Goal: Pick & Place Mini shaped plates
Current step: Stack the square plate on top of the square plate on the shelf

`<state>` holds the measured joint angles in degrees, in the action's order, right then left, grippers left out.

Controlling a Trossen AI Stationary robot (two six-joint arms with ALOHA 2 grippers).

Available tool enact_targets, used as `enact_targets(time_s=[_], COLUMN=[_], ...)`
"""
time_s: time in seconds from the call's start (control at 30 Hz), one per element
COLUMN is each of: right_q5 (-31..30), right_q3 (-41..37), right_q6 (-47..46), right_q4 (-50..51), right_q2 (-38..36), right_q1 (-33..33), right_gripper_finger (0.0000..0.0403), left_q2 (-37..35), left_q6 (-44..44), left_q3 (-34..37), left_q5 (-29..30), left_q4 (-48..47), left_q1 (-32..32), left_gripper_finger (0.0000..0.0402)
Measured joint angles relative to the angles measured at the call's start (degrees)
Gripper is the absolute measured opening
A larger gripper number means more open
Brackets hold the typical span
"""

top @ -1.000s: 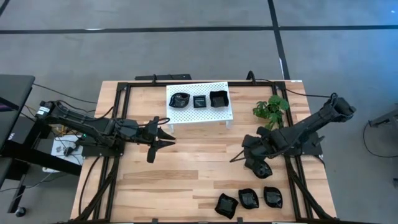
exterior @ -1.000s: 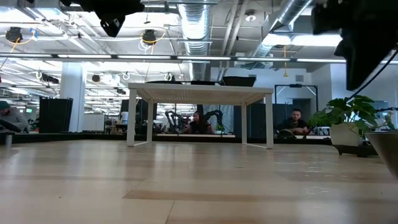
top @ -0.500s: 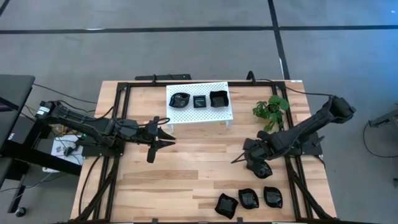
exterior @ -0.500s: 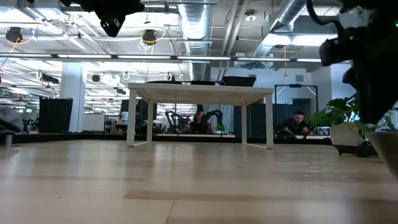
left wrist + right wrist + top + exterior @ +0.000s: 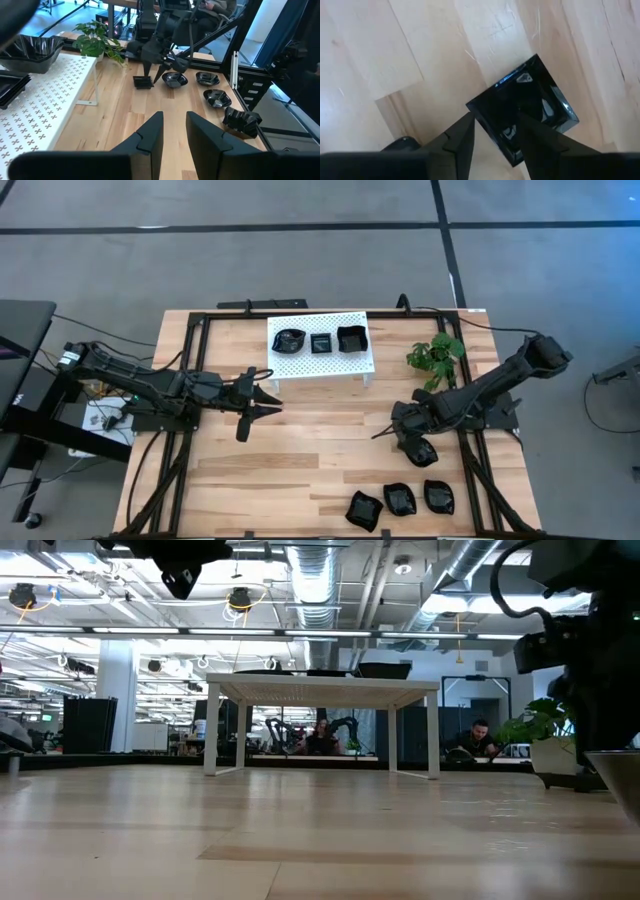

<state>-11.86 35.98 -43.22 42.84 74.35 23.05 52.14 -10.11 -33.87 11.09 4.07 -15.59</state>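
Our left arm lay stretched low from the table's left edge toward the middle, its dark two-finger left gripper (image 5: 262,397) hovering above the boards with the fingers (image 5: 150,135) parted by a narrow gap and nothing between them. Our right arm reached down in a diagonal from the right rear corner, wrist bent downward, and its dark two-finger right gripper (image 5: 403,435) pointed at the tabletop, fingers (image 5: 462,137) spread apart.

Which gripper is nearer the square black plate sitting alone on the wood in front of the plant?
Right. The right gripper hangs directly over the square black plate, fingers straddling one edge. The left gripper waits far across the table, in front of the white rack.
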Motion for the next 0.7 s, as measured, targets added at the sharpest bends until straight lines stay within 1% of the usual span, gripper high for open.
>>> enact_targets(time_s=[0.17, 0.43, 0.7], right_q5=[0.2, 2.8, 2.6], right_q3=[0.0, 0.0, 0.0], right_q6=[1.2, 1.8, 1.8], right_q4=[0.4, 0.4, -0.4], right_q2=[0.0, 0.0, 0.0], right_q1=[0.1, 0.1, 0.0], right_gripper_finger=[0.0134, 0.0136, 0.0137], left_q2=[0.0, 0.0, 0.0], left_q6=[0.0, 0.0, -0.2], left_q3=[0.0, 0.0, 0.0], left_q5=[0.0, 0.0, 0.0], left_q4=[0.3, 0.3, 0.3], left_q1=[0.0, 0.0, 0.0], left_gripper_finger=[0.0085, 0.0085, 0.0085])
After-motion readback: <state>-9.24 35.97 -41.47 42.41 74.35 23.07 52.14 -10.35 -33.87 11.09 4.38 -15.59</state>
